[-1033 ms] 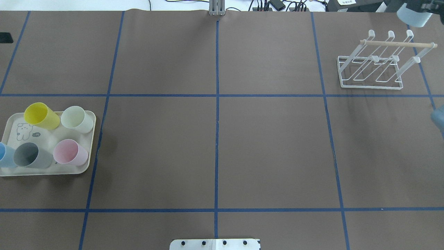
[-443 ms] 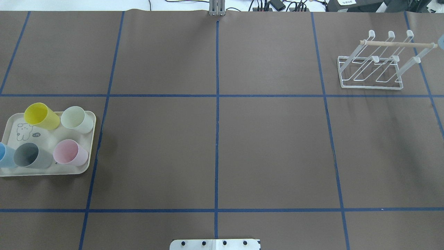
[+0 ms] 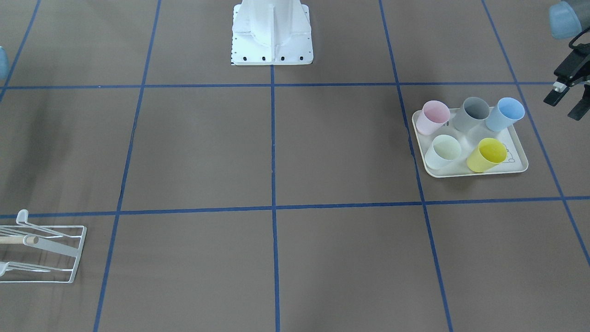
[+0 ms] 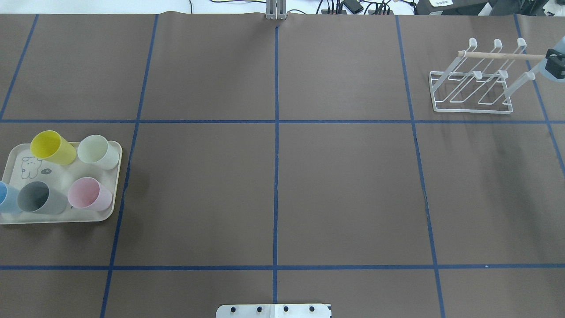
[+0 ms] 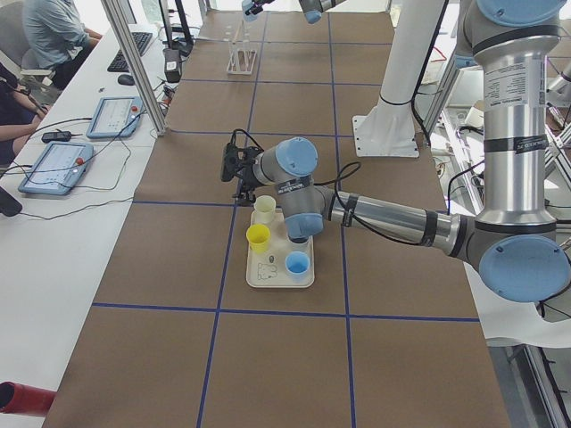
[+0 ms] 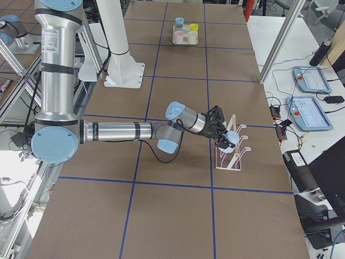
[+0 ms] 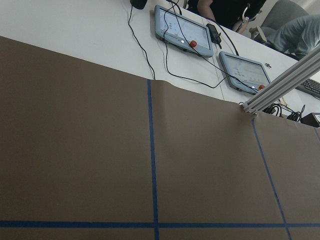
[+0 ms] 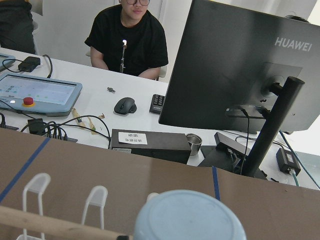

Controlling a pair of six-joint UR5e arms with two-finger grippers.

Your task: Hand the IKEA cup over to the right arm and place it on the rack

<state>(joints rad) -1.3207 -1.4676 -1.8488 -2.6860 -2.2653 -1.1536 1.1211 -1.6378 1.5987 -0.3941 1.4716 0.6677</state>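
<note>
The IKEA cup (image 4: pixel 554 75) is light blue and hangs at the right end of the rack's wooden dowel, with my right gripper (image 4: pixel 557 59) shut on it. In the exterior right view the cup (image 6: pixel 232 139) is just above the white wire rack (image 6: pixel 232 154). Its round bottom (image 8: pixel 190 216) fills the lower part of the right wrist view, with rack prongs (image 8: pixel 35 190) to its left. The rack (image 4: pixel 472 95) stands at the table's far right. My left gripper (image 3: pixel 566 103) hovers open and empty beside the tray.
A cream tray (image 4: pixel 66 218) at the table's left edge holds yellow, pale green, pink, grey and blue cups standing upright. People sit at desks with monitors and tablets beyond the table's far edge.
The right gripper with the light-blue cup came from the top right corner, slipped almost out of view, and now sits at the dowel's right end. The tray and its cups have not moved.
</note>
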